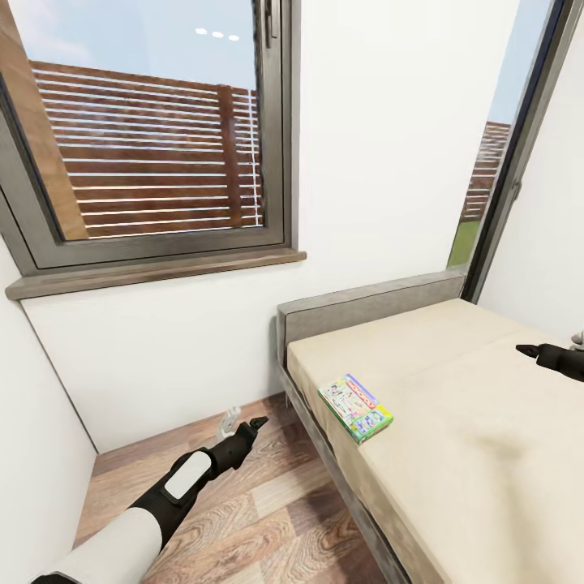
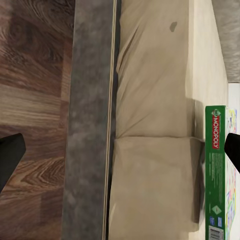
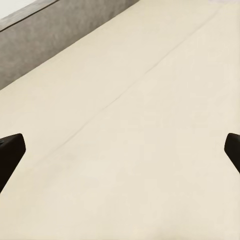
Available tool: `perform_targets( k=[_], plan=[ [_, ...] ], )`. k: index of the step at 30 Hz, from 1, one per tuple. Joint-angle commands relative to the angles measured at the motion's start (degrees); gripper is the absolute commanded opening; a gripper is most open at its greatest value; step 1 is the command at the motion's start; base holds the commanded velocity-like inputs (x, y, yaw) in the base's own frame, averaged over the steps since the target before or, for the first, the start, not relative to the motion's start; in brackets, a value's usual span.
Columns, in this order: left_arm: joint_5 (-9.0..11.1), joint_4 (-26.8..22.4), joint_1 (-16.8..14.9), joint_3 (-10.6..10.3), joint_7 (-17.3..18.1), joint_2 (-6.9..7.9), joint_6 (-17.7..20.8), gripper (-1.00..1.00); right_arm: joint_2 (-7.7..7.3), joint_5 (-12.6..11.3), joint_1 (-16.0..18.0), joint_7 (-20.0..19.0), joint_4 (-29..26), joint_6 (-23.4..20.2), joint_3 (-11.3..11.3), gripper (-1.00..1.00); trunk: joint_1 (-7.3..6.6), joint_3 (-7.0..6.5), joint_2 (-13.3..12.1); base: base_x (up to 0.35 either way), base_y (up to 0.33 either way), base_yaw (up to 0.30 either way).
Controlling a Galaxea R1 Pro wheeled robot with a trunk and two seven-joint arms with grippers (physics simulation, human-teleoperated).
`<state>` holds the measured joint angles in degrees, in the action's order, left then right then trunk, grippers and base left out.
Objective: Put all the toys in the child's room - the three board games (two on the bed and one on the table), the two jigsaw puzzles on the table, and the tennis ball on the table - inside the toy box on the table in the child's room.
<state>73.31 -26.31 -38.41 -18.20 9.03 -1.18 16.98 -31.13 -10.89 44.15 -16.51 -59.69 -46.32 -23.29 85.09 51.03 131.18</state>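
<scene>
Bedroom corner seen from my head camera: a white wall with a large window [image 1: 154,130] showing a slatted wooden fence outside, and wood flooring [image 1: 243,519] below. The bed [image 1: 454,454] with a beige mattress, grey frame and low headboard fills the right side. One board game [image 1: 355,407], a green-edged MONOPOLY box, lies flat on the mattress close to the near edge, not far from the headboard. My left arm reaches out over the floor beside the bed, its left pincer [image 1: 243,423] empty with the fingers spread wide, well apart from the box. My right pincer [image 1: 531,351] hovers above the mattress at the far right, also empty; its wrist view shows the fingertips [image 3: 10,152] wide apart over bare mattress.
</scene>
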Motion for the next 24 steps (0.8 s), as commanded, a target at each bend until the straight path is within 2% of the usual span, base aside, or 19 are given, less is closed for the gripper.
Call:
perform_targets(
  k=[1, 20, 24],
  plan=[
    [0.4, 0.0, -0.1, -0.2, 0.1, 0.02, 0.1, 1.00, 0.00, 0.0, 0.0, -0.2, 0.0, -0.3, -0.1, 1.00, -0.01, 0.06, 0.0, 0.000, 0.000, 0.000],
    [0.4, 0.2, 0.0, -0.2, 0.1, -0.03, 0.0, 1.00, -0.17, -0.1, -0.1, -0.1, -0.3, -0.3, -0.2, 1.00, -0.01, 0.06, 0.0, 0.000, 0.000, 0.000],
    [0.7, 0.4, 0.0, 1.1, 0.8, 1.28, -0.5, 1.00, -0.31, -0.3, 0.0, -0.3, 0.0, -0.6, -0.5, 1.00, -0.01, 0.06, 0.0, 0.000, 0.000, 0.000]
  ],
)
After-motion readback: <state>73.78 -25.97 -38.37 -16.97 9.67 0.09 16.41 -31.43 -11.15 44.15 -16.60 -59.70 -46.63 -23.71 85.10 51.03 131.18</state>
